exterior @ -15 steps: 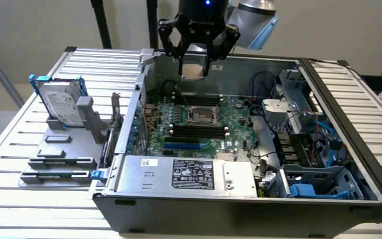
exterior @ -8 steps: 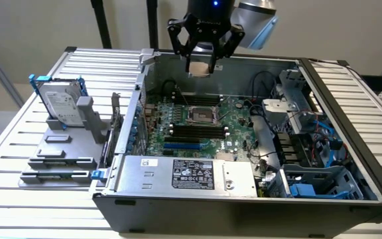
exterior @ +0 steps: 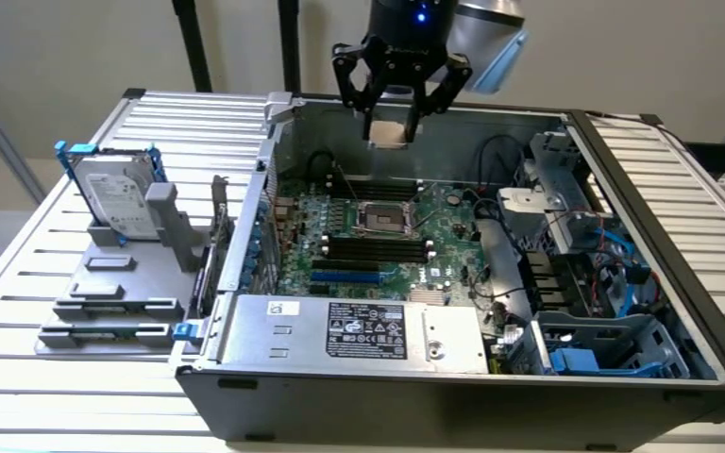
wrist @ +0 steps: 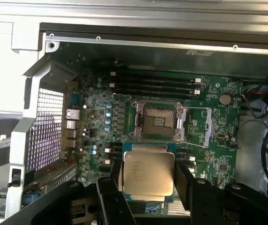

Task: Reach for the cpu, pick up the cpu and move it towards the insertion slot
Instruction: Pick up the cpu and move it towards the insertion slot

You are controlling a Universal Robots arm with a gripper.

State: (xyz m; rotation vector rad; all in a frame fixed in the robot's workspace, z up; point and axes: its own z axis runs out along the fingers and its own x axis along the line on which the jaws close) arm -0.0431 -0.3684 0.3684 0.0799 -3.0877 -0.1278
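Between the end effector [wrist: 148, 180] fingers, the cpu [wrist: 149, 174] sits clamped by its edges, flat, silver face showing to the wrist view. The insertion slot [wrist: 158, 120] lies open below and just ahead, well apart, frame unobstructed.

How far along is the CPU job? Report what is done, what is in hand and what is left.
Done: the cpu is picked up, clamped between the jaws of the gripper and lifted above the open computer case.
In hand: the chip hangs over the motherboard, short of the insertion slot.
Left: the slot's dark centre is bare, so the chip has not reached it.
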